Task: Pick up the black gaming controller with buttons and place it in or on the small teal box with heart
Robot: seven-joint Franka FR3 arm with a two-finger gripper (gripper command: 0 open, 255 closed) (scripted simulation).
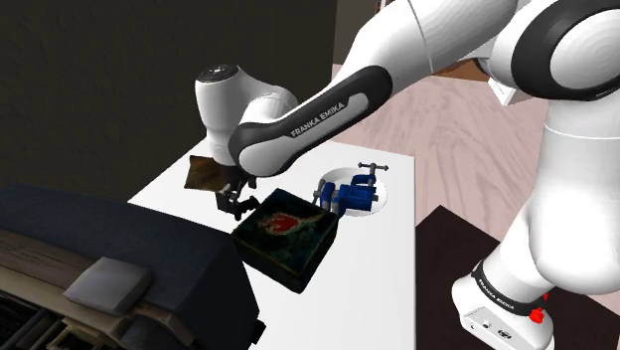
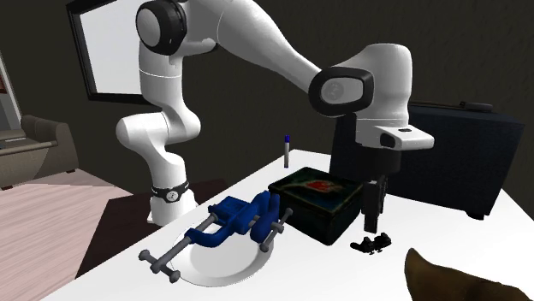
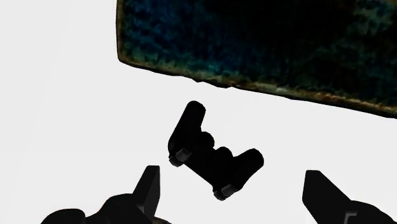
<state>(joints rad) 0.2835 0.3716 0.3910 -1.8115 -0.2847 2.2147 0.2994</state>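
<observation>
I am holding my claw [image 3: 232, 173] just above the white bench [image 1: 387, 278], its fingers standing apart and clasping nothing. The black gaming controller [image 3: 210, 153] is lying flat on the bench between and below my fingertips, untouched, just beside the side wall of the teal box [image 2: 318, 198] with the red heart, a narrow gap showing between them.

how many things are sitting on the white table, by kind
black game controller: 1
dark teal box: 1
blue clamp: 1
white plate: 1
brown object: 1
thin upright stick with a blue tip: 1
big dark blue box-shaped unit: 1
total: 7
</observation>
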